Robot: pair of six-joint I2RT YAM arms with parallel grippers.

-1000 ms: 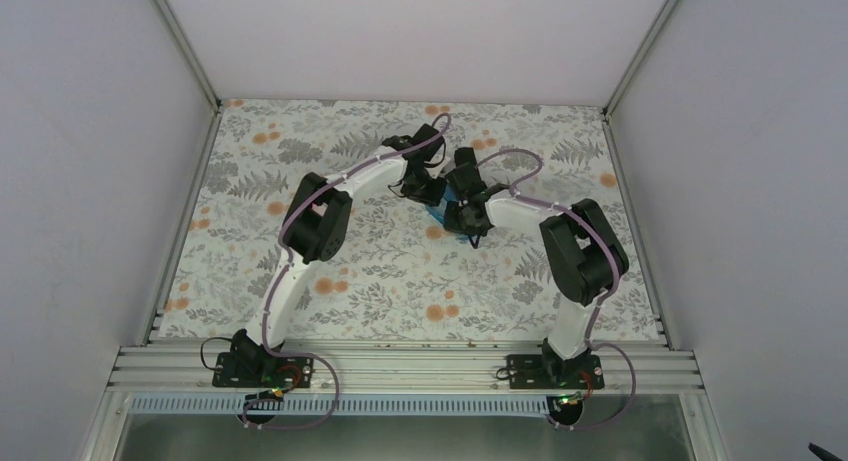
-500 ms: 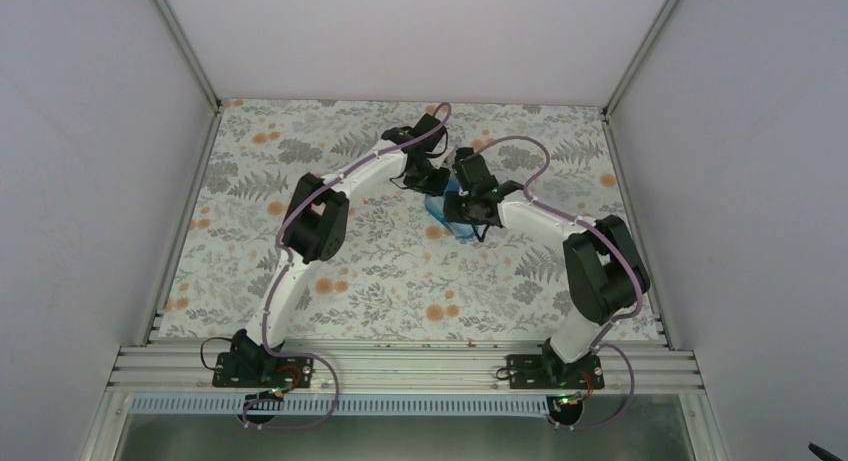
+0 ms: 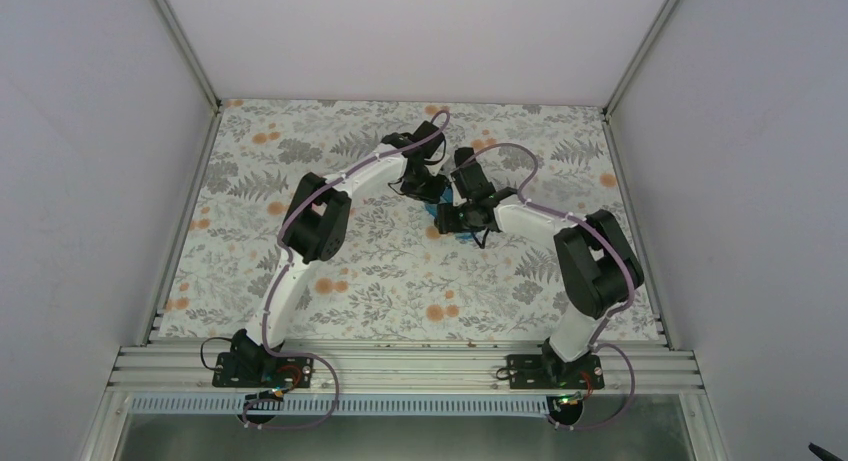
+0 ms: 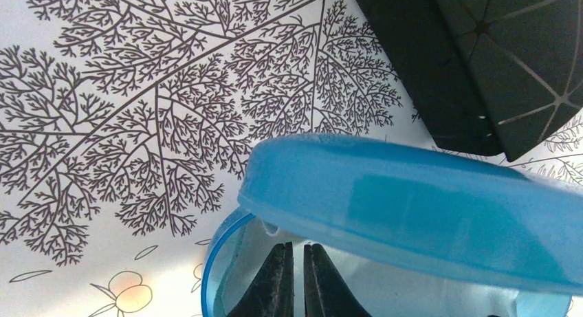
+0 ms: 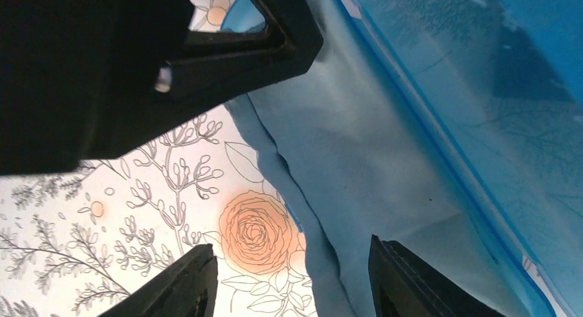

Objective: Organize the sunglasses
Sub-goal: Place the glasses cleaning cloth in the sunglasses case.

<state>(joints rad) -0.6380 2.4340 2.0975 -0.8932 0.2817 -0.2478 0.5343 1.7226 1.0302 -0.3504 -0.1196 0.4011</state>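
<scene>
**Sunglasses hidden; both tools at the blue case**

My right tool (image 5: pixel 292 265) has its jaws apart, straddling a fold of light blue cloth (image 5: pixel 357 159) without pinching it. My left tool (image 4: pixel 297 279) is closed, its tips inside the glossy blue oval case (image 4: pixel 412 207), just under the raised lid. I cannot see the pink-framed sunglasses in any view, so I cannot tell their direction or long axis. Both tools seem equally near the case. Beyond them lies the floral-print surface (image 4: pixel 137 90).

- We cannot pick out the sunglasses in any view.
- The blue case (image 4: pixel 412 207), its lid half down, and a pale blue cloth (image 5: pixel 357 159) fill our close views and cover anything inside.
</scene>
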